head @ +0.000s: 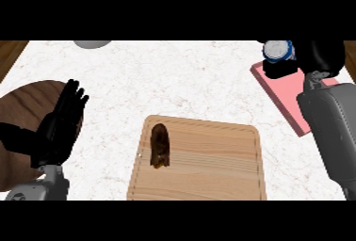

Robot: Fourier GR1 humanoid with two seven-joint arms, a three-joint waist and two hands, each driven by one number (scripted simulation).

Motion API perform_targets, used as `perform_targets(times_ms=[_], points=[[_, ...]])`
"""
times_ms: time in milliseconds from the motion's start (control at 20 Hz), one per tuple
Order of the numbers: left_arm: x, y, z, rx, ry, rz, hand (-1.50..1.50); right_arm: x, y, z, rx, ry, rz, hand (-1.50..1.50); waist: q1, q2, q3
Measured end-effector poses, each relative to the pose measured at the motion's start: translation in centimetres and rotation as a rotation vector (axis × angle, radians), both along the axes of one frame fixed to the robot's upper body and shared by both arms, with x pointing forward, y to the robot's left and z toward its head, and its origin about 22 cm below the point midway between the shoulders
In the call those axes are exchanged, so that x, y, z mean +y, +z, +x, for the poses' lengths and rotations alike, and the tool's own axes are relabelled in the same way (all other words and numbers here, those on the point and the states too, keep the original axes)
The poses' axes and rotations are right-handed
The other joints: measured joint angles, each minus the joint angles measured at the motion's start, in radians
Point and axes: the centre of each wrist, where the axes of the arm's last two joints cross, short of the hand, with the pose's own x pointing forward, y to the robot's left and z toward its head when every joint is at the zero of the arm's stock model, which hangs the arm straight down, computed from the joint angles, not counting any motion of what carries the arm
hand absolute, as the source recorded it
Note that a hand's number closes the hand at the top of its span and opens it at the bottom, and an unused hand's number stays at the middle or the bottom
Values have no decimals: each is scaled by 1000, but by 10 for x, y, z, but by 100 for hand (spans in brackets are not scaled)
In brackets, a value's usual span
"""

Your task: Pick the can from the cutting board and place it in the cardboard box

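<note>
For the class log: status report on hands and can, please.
Left hand open, resting at left. Right hand shut on can, above pink box. Cutting board holds only a brown item.

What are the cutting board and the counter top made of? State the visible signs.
Cutting board: apparently light wood with a matte finish, shown by parallel grain lines and a routed groove inside its rim. Counter top: seemingly pale marble-like stone, given its faint grey veining; possibly laminate.
</note>
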Motion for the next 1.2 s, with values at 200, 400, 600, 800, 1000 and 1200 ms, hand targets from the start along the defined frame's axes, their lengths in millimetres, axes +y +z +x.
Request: perform_targets(times_ms=[200,400,600,800,1000,1200], points=[[-2,-1,-1,1,-1,-3,0,-26,-20,13,216,-56,-112,-150,7,3,0],[-1,0,1,3,-8,2,0,-47,-35,27,355,-66,-88,-150,11,4,0],[1,5,4,-2,-11,-4,0,-66,-45,34,279,-35,-8,-150,13,5,1],[1,3,0,0,-6,-5,0,-64,-35,37,62,27,86,-150,13,4,2],[3,4,4,1,7,-4,0,-65,-23,38,-113,87,242,-150,2,1,1],[3,3,5,2,14,-5,0,-76,-9,38,-191,105,465,-150,-8,-2,1]])
